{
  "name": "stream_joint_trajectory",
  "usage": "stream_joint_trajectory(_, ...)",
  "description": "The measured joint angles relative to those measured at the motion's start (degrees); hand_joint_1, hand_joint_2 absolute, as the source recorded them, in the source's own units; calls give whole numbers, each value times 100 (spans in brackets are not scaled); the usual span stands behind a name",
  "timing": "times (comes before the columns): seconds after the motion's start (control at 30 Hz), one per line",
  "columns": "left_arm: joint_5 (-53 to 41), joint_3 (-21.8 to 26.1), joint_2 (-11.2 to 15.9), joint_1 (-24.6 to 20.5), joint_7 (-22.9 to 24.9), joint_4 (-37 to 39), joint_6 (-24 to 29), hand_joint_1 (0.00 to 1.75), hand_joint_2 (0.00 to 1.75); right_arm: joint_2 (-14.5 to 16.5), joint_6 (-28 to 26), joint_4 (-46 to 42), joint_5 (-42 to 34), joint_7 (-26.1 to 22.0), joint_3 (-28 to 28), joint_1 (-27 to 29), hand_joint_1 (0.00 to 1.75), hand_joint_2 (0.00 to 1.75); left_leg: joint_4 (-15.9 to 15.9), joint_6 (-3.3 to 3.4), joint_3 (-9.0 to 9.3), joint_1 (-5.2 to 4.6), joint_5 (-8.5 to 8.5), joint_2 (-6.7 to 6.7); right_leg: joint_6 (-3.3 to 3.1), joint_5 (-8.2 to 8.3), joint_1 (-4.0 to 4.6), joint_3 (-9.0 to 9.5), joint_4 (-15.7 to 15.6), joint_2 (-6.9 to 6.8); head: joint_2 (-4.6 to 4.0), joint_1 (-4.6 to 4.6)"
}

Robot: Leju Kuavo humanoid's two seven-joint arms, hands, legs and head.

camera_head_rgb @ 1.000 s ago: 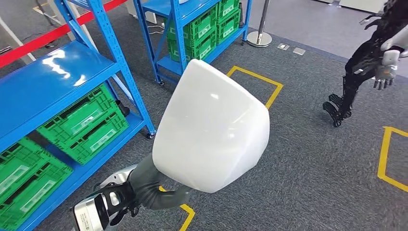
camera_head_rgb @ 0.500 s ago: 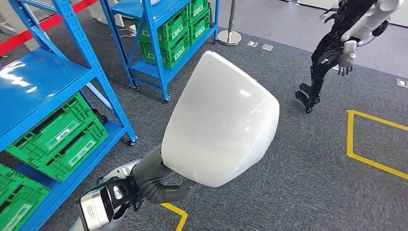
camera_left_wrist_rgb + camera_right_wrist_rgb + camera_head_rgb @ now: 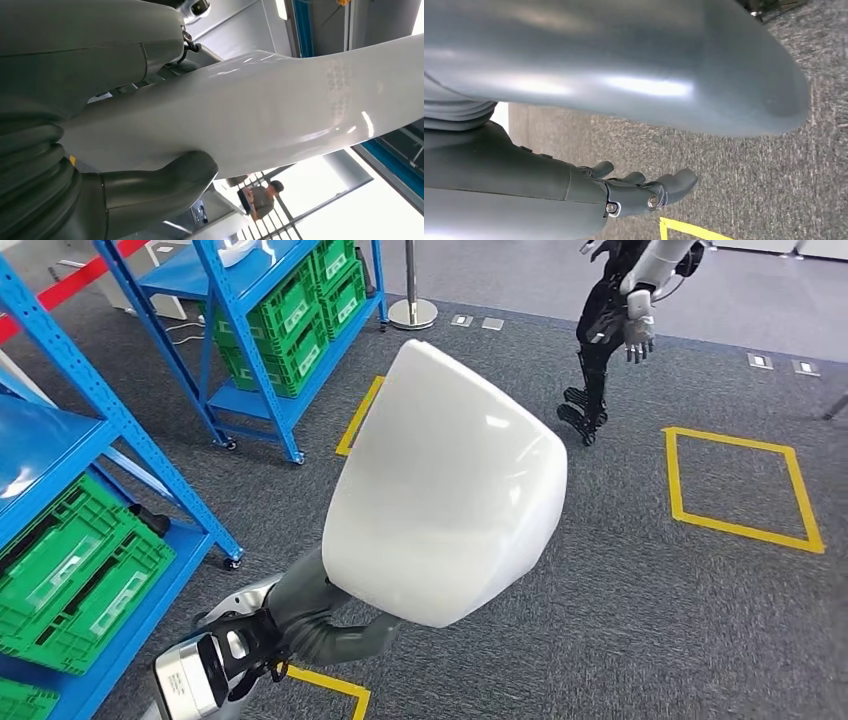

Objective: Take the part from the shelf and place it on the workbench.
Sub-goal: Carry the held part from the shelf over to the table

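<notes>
Grey carpeted floor (image 3: 640, 620) bears yellow tape squares (image 3: 742, 485) at three o'clock; blue shelves (image 3: 120, 440) at nine o'clock hold green crates (image 3: 75, 570).

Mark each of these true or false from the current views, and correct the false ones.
1. The left hand holds the white part. True.
2. The white part lies on the carpet. False: it is held up above the carpet.
3. Green crates sit on the blue shelf. True.
4. Another robot stands on the carpet ahead. True.
5. The yellow floor square has a crate inside it. False: bare carpet inside.
</notes>
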Motion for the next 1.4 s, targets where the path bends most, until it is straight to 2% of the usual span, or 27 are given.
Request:
stream_joint_trajectory(0.03, 1, 0, 10, 16, 12, 0, -1, 175, 175, -3, 1, 0, -1, 12, -2, 2, 0, 0, 174, -8, -96, 5, -10, -15, 2, 1, -1, -2, 3, 73, 0, -3)
stream_joint_trajectory(0.07, 4, 0, 16, 26, 22, -1, -2, 175, 175, -4, 3, 0, -1, 32, -4, 7, 0, 0, 110, -11, -80, 12, 105, -25, 8, 4, -5, -3, 8, 149, 0, -5)
stream_joint_trajectory(0.1, 9, 0, 19, 31, 33, -5, -4, 175, 175, -4, 6, 0, 0, 57, -8, 13, 0, 0, -170, -12, 41, 25, 303, -55, 21, 7, -11, -1, 16, 225, 0, -7)
stream_joint_trajectory(0.17, 18, 0, 21, 32, 46, -20, -11, 175, 175, -10, 15, 0, 6, 93, -12, 15, 0, 0, -960, -14, 391, 68, 668, -303, 75, 10, -21, -19, 48, 376, 0, -12)
stream_joint_trajectory(0.23, 23, -1, 22, 35, 54, -37, -15, 175, 175, -20, 26, 0, 14, 106, -14, 19, 0, 0, -1347, 22, 552, 82, 772, -488, 159, 22, -23, -65, 61, 499, 0, -15)
stream_joint_trajectory(0.3, 30, -1, 17, 35, 60, -50, -16, 175, 175, -25, 37, 0, 17, 113, -20, 44, 0, 0, -1366, 110, 553, 56, 785, -404, 251, 59, -45, -101, 35, 603, 0, -14)
stream_joint_trajectory(0.33, 33, -1, 10, 34, 62, -57, -16, 175, 175, -25, 41, 0, 16, 115, -25, 58, 0, 0, -1380, 158, 558, 48, 805, -340, 281, 59, -57, -119, 50, 579, 0, -11)
stream_joint_trajectory(0.37, 36, 0, 3, 34, 64, -67, -17, 175, 175, -24, 41, 0, 16, 117, -28, 65, 0, 0, -1398, 202, 564, 49, 824, -270, 300, 5, -54, -168, 139, 474, 0, 3)
stream_joint_trajectory(0.4, 37, 0, -2, 34, 65, -76, -17, 175, 175, -23, 41, 0, 15, 117, -32, 61, 0, 0, -1415, 236, 565, 51, 839, -195, 311, -115, -42, -269, 343, 322, 0, 19)
stream_joint_trajectory(0.47, 40, 0, -8, 43, 68, -85, -20, 175, 175, -22, 42, 0, 14, 112, -32, 37, 0, 0, -1423, 274, 558, 25, 842, -36, 321, -498, -17, -623, 1083, 13, 0, 51)
stream_joint_trajectory(0.5, 43, 0, -8, 48, 72, -85, -23, 175, 175, -20, 42, 0, 12, 108, -33, 29, 0, 0, -1422, 282, 554, 8, 837, 48, 325, -652, -13, -798, 1460, -47, 0, 55)
stream_joint_trajectory(0.53, 50, -1, -8, 53, 74, -81, -27, 175, 175, -19, 42, 0, 9, 108, -34, 32, 0, 0, -1421, 290, 553, -7, 832, 130, 322, -714, -12, -897, 1688, -72, 0, 56)
stream_joint_trajectory(0.57, 63, -1, -8, 55, 76, -78, -30, 175, 175, -16, 43, 0, 6, 108, -35, 41, 0, 0, -1421, 296, 554, -19, 826, 205, 312, -669, -10, -881, 1696, -86, 0, 58)
stream_joint_trajectory(0.63, 99, -1, -11, 52, 74, -71, -31, 175, 175, -15, 45, 0, 9, 105, -37, 56, 0, 0, -1419, 295, 567, -37, 813, 334, 263, -353, 9, -500, 1050, -183, 0, 63)
stream_joint_trajectory(0.7, 121, 2, -15, 52, 55, -71, -31, 175, 175, -15, 49, 0, 37, 91, -37, 39, 0, 0, -1414, 261, 587, -69, 785, 442, 181, -125, 66, -80, 312, -429, 0, 64)
stream_joint_trajectory(0.77, 127, 11, -15, 52, 26, -75, -31, 175, 175, -13, 57, 0, 81, 84, -37, 21, 0, 0, -1420, 208, 611, -88, 757, 537, 116, -92, 112, 30, 72, -528, 0, 61)
stream_joint_trajectory(0.83, 133, 23, -16, 52, 10, -92, -28, 175, 175, -15, 63, 0, 113, 87, -37, 31, 0, 0, -1426, 151, 639, -81, 731, 592, 69, -66, 100, 24, 36, -406, 0, 58)
stream_joint_trajectory(0.9, 133, 38, -14, 60, 0, -128, -17, 175, 175, -17, 67, 0, 122, 86, -37, 35, 0, 0, -1207, 84, 565, -65, 576, 360, 11, -28, 59, 47, -12, -292, 0, 46)
stream_joint_trajectory(0.97, 119, 67, 4, 95, -7, -158, -4, 175, 175, -15, 71, 0, 121, 81, -37, 13, 0, 0, -536, 36, 261, -43, 220, 50, -22, -10, 38, 55, -26, -164, 0, 22)
stream_joint_trajectory(1.03, 104, 93, 29, 146, -7, -167, 2, 175, 175, -12, 72, 0, 120, 79, -37, 1, 0, 0, 124, 12, -70, -30, -11, -25, -27, -10, 36, 52, -18, -15, 0, 7)
stream_joint_trajectory(1.07, 102, 98, 39, 164, -7, -168, 2, 175, 175, -11, 72, 0, 120, 79, -37, 5, 0, 0, 188, 4, -119, -19, 39, -30, -25, -12, 33, 53, -13, 63, 0, 4)
stream_joint_trajectory(1.1, 101, 102, 47, 174, -7, -171, 2, 175, 175, -11, 72, 0, 120, 80, -37, 8, 0, 0, 13, -2, -56, -3, 200, -42, -16, -14, 27, 57, -6, 143, 0, 2)
stream_joint_trajectory(1.13, 99, 106, 52, 176, -8, -176, 2, 175, 175, -11, 72, 0, 120, 79, -37, 10, 0, 0, -350, -10, 101, 20, 426, -91, 0, -20, 18, 60, 6, 222, 0, 0)
stream_joint_trajectory(1.2, 96, 114, 58, 176, -8, -187, 2, 175, 175, -13, 72, 0, 120, 79, -37, 7, 0, 0, -1081, -15, 425, 69, 738, -332, 63, -34, 7, 42, 46, 369, 0, -7)
stream_joint_trajectory(1.27, 90, 118, 66, 178, -9, -192, 2, 175, 175, -14, 73, 0, 120, 78, -37, 14, 0, 0, -1334, 39, 527, 67, 795, -461, 146, -24, 2, -6, 68, 477, 0, -11)
stream_joint_trajectory(1.33, 82, 120, 66, 174, -18, -197, 2, 175, 175, -11, 74, 0, 120, 79, -37, 32, 0, 0, -1346, 137, 518, 41, 827, -353, 222, 3, -22, -43, 55, 558, 0, -10)
stream_joint_trajectory(1.4, 67, 120, 59, 168, -27, -203, 2, 175, 175, -5, 76, 0, 120, 79, -37, 35, 0, 0, -1372, 219, 520, 41, 854, -230, 267, -102, -19, -138, 227, 390, 0, 14)
